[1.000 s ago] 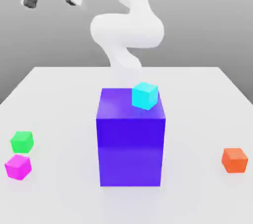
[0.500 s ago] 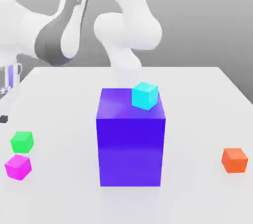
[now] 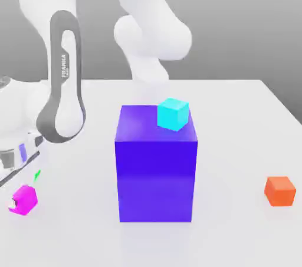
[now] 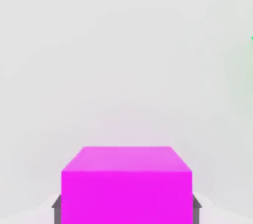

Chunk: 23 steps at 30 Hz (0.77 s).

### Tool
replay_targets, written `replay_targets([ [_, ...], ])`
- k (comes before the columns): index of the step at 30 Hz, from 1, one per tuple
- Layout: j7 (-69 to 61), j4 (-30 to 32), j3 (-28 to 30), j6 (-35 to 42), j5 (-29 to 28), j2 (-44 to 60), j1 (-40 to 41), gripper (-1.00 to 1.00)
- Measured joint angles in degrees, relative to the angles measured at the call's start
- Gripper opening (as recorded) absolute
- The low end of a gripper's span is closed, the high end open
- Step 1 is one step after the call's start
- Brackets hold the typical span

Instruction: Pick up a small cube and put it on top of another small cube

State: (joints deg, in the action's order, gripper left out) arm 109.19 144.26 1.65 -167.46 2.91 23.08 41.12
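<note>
fingers (image 4: 57, 214) closed on opposite sides of the magenta cube (image 4: 126, 198), down on the table (image 3: 88, 236), i judge it stiff and light (perhaps slick), best held mid-face, square to its flat sides.

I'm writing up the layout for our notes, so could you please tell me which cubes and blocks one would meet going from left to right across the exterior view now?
Magenta cube → large blue block → orange cube.
</note>
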Motion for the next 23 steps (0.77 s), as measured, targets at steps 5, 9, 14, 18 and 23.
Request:
replay_targets([
  [5,0.62,1.52,0.58,6.04,-0.75,-7.61,-0.37,-1.00],
  [9,8.08,4.94,4.05,10.70,-2.05,-15.47,0.50,-1.00],
  [14,22.97,10.69,7.72,13.95,-3.82,-24.62,8.01,-1.00],
  [18,23.76,11.28,6.15,8.31,-1.81,-19.58,8.97,-1.00],
  [23,22.19,11.07,4.88,3.51,0.54,-14.51,9.47,1.00],
])
